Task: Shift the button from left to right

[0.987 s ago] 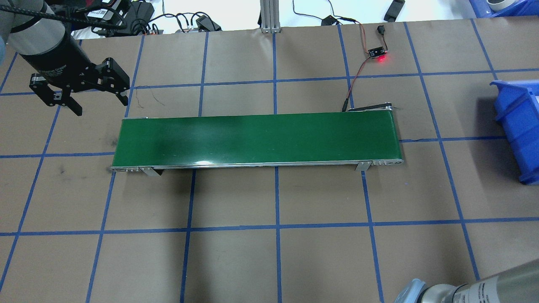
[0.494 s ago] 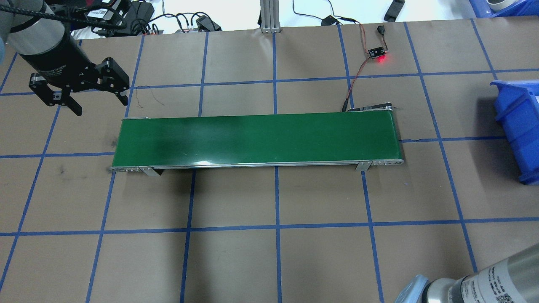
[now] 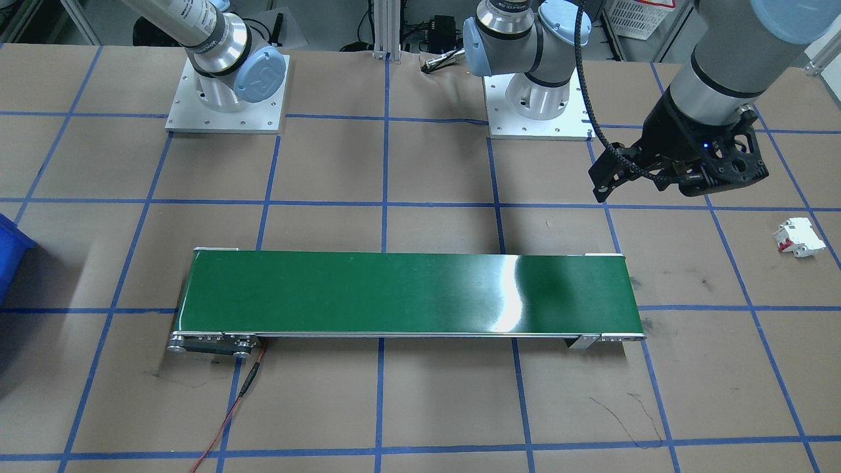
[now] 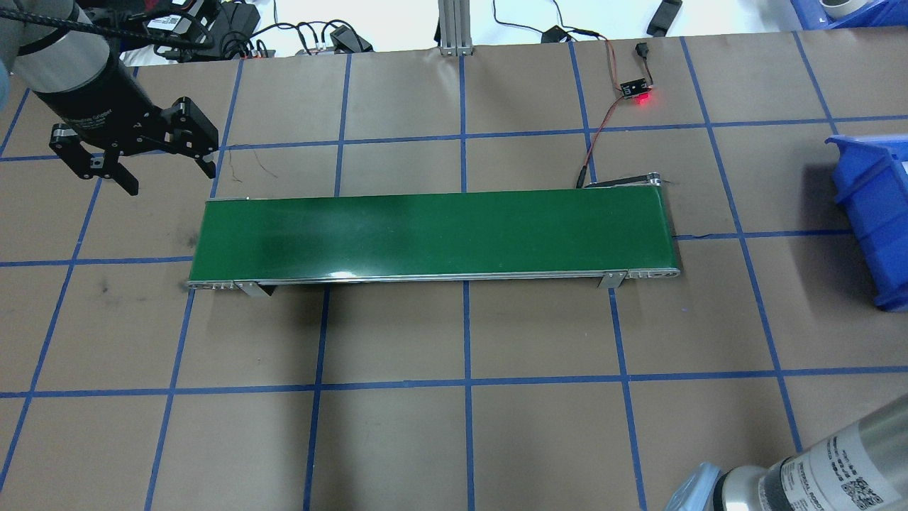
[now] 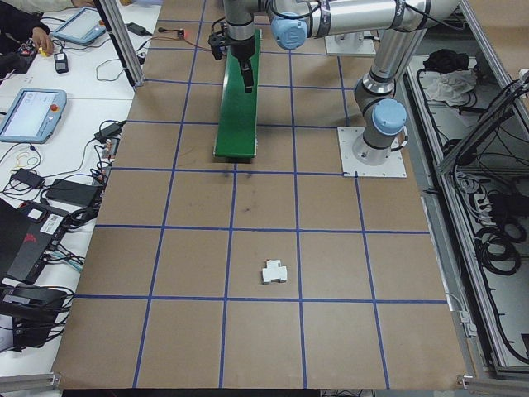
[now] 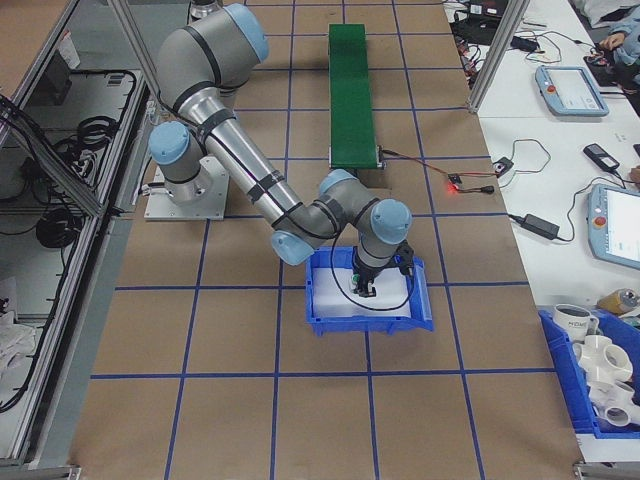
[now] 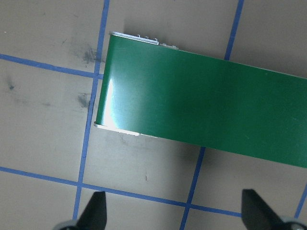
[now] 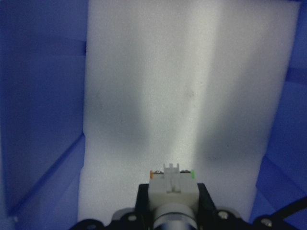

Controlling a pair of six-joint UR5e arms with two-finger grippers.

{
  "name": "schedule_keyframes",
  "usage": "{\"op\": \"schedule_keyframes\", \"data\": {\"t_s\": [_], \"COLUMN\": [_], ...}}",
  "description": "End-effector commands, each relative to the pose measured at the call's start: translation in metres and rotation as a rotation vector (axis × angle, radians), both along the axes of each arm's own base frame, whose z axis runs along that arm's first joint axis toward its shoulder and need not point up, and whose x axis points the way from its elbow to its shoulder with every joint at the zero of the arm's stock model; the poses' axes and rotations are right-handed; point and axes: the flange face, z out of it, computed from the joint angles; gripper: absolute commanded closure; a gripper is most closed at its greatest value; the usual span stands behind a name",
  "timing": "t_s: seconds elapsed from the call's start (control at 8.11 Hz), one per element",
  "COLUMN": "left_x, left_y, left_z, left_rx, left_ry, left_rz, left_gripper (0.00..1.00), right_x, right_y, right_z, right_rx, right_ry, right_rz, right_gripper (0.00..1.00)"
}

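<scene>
Right arm [image 4: 816, 468] has shifted slightly at the overhead view's lower edge; left gripper [image 4: 170, 181] unchanged, fingers spread, beside the conveyor belt [image 4: 433, 234]; blue bin [image 6: 370, 295] with white foam; right gripper [image 8: 172, 201] above the foam, pinching the button [image 8: 171, 184] between its fingers.

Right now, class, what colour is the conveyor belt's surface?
Dark green. The conveyor belt shows best in the overhead exterior view.

Button [image 8: 173, 188] held between black fingers [image 8: 142, 199] at bottom edge, above white foam pad [image 8: 192, 96] inside blue bin [image 8: 43, 96].
</scene>
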Motion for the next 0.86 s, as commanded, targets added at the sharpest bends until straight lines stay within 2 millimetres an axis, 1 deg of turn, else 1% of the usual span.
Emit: {"op": "schedule_keyframes", "data": {"t_s": [0.0, 0.12, 0.25, 0.49, 0.62, 0.74], "left_x": [0.000, 0.000, 0.000, 0.000, 0.000, 0.000], "left_y": [0.000, 0.000, 0.000, 0.000, 0.000, 0.000], "left_z": [0.000, 0.000, 0.000, 0.001, 0.001, 0.000], "left_rx": [-0.002, -0.002, -0.002, -0.003, -0.003, -0.002], "left_ry": [0.000, 0.000, 0.000, 0.000, 0.000, 0.000], "left_rz": [-0.002, -0.001, -0.002, -0.002, -0.002, -0.002], "left_gripper": [0.00, 0.00, 0.00, 0.00, 0.00, 0.00], "right_x": [0.001, 0.000, 0.000, -0.002, -0.003, -0.007], "right_y": [0.001, 0.002, 0.001, 0.002, 0.003, 0.006], "right_z": [-0.021, -0.033, -0.039, -0.037, -0.035, -0.033], "right_rx": [0.020, 0.038, 0.040, 0.042, 0.035, 0.032], "right_ry": [-0.022, -0.032, -0.035, -0.026, -0.031, -0.033], "right_rz": [0.012, 0.013, 0.014, 0.022, 0.029, 0.040], "right_gripper": [0.81, 0.65, 0.63, 0.59, 0.45, 0.36]}}
